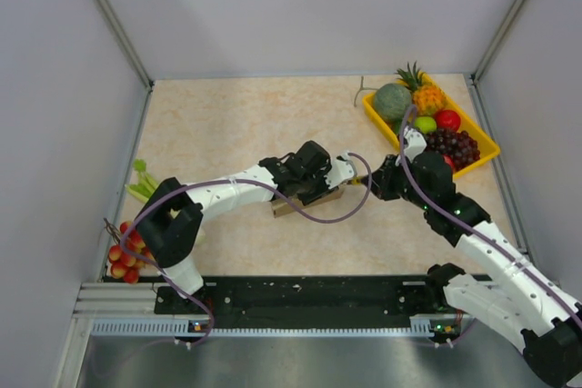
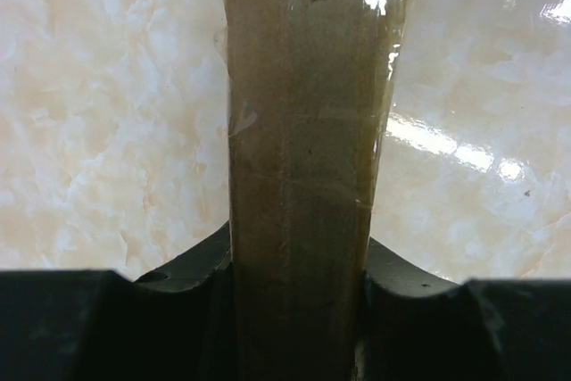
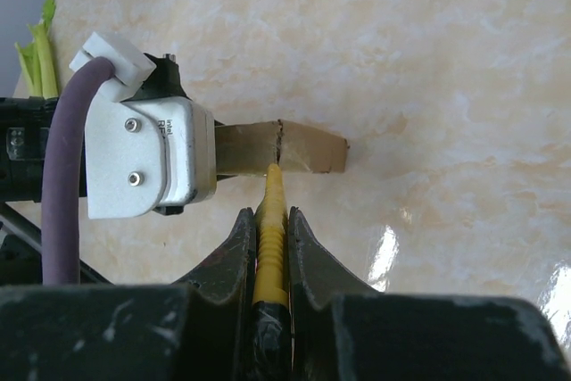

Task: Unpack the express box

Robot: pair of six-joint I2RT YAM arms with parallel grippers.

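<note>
Express box (image 2: 303, 176) sits clamped between left jaws.

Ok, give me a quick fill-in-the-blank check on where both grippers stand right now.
1. The left gripper is ____ on the express box.
2. The right gripper clamps a thin tool coloured ____, its tip at the box.
3. The fruit tray sits nearer the ____ gripper.
Missing words: shut; yellow; right.
</note>
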